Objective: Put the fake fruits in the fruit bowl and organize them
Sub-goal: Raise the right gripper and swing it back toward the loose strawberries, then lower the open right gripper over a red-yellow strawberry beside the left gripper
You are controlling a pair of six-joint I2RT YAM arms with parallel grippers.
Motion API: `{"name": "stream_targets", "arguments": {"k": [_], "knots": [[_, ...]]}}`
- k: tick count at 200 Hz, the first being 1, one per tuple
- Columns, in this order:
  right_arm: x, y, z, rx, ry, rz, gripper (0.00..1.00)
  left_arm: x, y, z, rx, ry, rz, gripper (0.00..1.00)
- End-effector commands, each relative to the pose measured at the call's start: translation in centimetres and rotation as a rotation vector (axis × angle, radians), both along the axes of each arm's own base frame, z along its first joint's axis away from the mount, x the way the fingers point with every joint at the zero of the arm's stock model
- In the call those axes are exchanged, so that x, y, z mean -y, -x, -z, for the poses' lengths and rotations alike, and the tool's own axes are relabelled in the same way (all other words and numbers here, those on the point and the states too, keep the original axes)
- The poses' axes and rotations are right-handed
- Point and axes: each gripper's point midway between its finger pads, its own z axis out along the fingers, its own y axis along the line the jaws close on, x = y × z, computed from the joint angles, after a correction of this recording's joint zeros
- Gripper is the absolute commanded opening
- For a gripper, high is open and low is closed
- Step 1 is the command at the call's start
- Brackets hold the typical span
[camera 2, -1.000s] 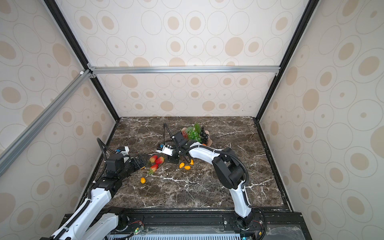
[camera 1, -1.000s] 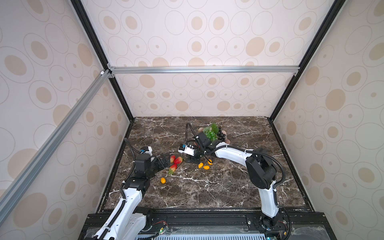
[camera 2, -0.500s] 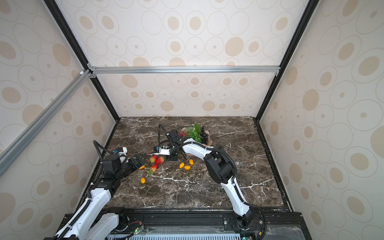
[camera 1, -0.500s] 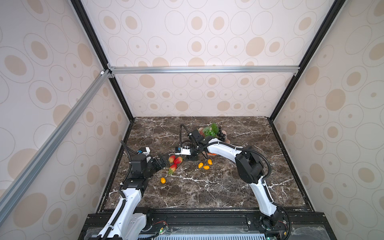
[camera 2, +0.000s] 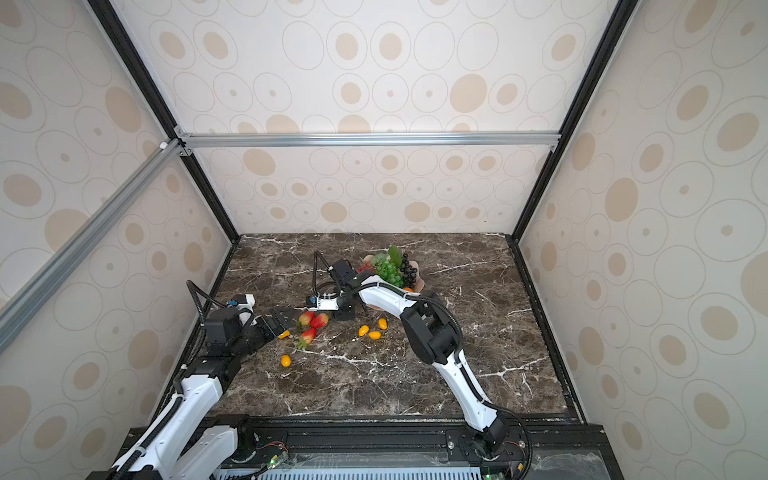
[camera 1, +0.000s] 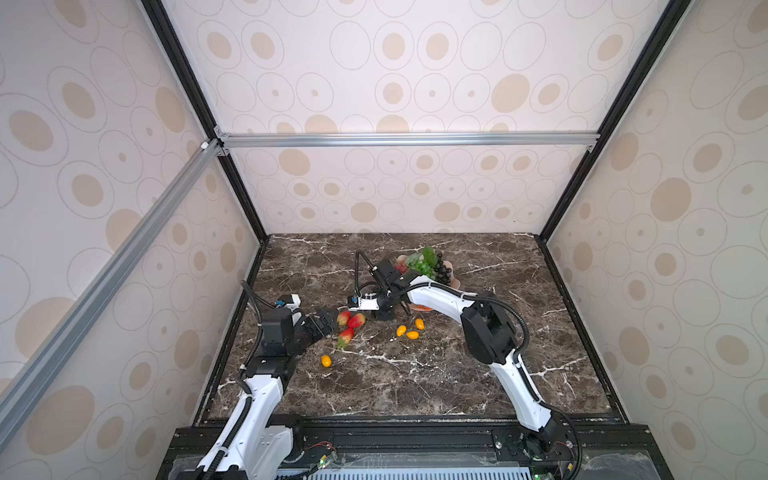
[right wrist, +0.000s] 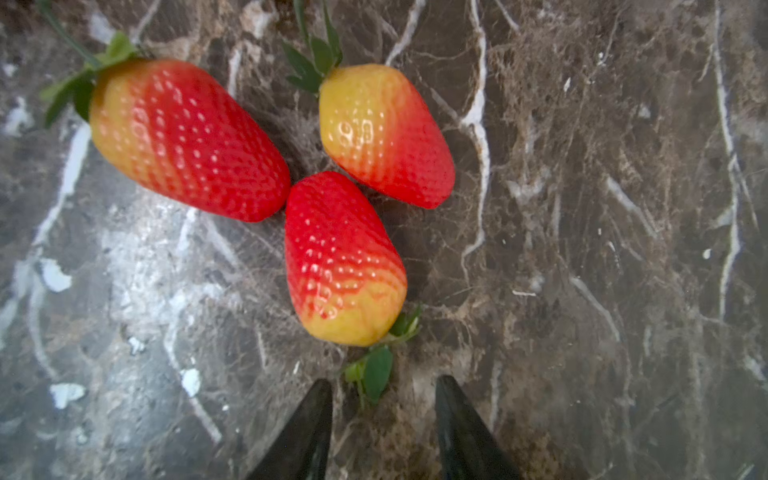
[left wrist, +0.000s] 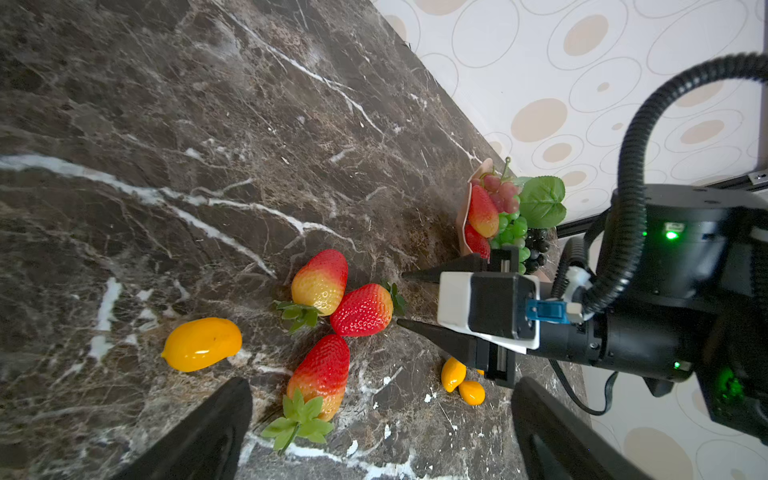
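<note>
Three red strawberries (camera 1: 356, 321) (right wrist: 345, 257) lie together on the marble, left of centre. My right gripper (right wrist: 384, 384) (camera 1: 374, 319) points down just right of them, open, holding nothing. The nearest strawberry's leaf sits between its fingertips. My left gripper (left wrist: 382, 386) (camera 1: 328, 326) stands wide open on the strawberries' left. A leafy strawberry (left wrist: 320, 374) lies just ahead of its tips, untouched. Yellow-orange ovals (camera 1: 409, 330) (left wrist: 201, 343) are scattered around. The pale pink fruit bowl (camera 1: 455, 282) (left wrist: 467, 208) behind holds green, red and black grapes (camera 1: 424, 266) and strawberries.
One yellow oval (camera 1: 326, 360) lies alone nearer the front. The right arm (camera 1: 436, 297) reaches across in front of the bowl, its elbow (camera 1: 490, 328) right of centre. Patterned walls close in the left, back and right of the marble top.
The right arm has swung left and its gripper has crept closer to the strawberries. The left arm has barely moved, and the fruits lie as before.
</note>
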Motion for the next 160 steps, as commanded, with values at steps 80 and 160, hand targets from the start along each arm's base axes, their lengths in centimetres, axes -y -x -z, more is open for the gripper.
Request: {"name": "stream_targets", "arguments": {"k": [80, 160], "knots": [[-0.8, 0.9, 2.1, -0.049, 0.052, -0.061, 0.35, 0.0, -0.2, -1.1, 0.045, -0.01, 0.012, 0.98], [-0.5, 1.3, 2.6, -0.066, 0.071, -0.067, 0.15, -0.1, -0.1, -1.2, 0.049, -0.01, 0.007, 0.98]]}}
